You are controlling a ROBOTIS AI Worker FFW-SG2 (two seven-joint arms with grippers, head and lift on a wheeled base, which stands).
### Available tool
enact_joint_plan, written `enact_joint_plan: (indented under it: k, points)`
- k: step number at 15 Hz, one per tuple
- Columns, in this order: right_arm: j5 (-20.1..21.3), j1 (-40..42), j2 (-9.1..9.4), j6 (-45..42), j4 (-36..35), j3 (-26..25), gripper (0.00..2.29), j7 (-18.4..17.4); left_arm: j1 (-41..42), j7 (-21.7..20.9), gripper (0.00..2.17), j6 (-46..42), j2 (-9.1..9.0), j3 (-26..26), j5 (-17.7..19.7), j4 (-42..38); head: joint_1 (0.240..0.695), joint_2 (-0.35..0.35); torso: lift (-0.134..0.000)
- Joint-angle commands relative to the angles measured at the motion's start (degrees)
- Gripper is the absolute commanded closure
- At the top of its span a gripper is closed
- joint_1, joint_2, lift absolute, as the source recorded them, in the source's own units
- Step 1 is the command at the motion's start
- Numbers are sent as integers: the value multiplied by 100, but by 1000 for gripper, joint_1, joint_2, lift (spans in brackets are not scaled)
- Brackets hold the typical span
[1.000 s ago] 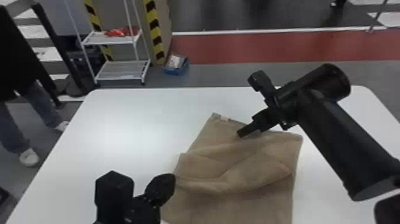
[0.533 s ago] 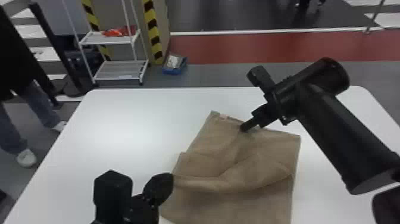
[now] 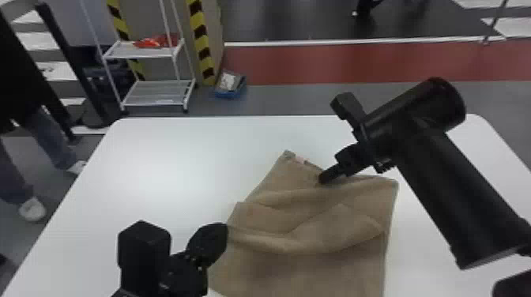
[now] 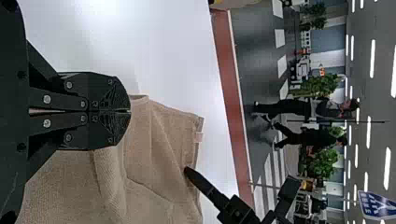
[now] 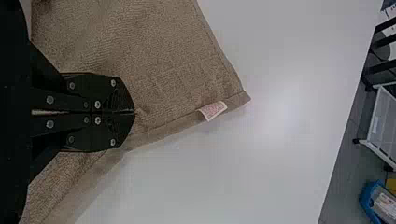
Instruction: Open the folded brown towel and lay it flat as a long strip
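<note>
Head view: the brown towel (image 3: 332,272) lies rumpled on my worktop (image 3: 158,166). Left wrist view: my left hand (image 4: 130,111) clamps its side edge, likely as anchor. Right wrist view: my right hand (image 5: 134,112) pinches cloth near the label (image 5: 213,110), probably for spreading.

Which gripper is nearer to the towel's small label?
Right: the right gripper is at the far edge of the towel, near the label; the left gripper is at the towel's left side, farther away.
</note>
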Motion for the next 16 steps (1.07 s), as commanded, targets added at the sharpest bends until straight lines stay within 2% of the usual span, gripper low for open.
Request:
enact_joint_plan:
  k: [1,5,8,12,14,16]
  points:
    - [44,179,6,307,-482,-103,1717,38,-38,9,1447,-2,10,-30,0,-20,695,88,-123]
    - [140,249,6,255,-605,-455,1717,-15,-73,61,1447,-20,10,-39,0,-20,695,86,-123]
    - [149,223,-245,184,-605,-745,1717,-94,-73,79,1447,-20,10,-39,0,-20,695,74,-123]
    - [167,399,-658,97,-649,-762,1717,-94,-91,79,1447,-72,10,-57,0,-38,695,9,-123]
    - [184,768,-843,220,-1211,-850,1717,-94,-108,88,1447,-72,19,-48,0,-29,695,-28,-123]
    - [184,987,-860,378,-1677,-1079,1666,-103,-161,88,1447,-72,19,-83,9,15,695,-46,-123]
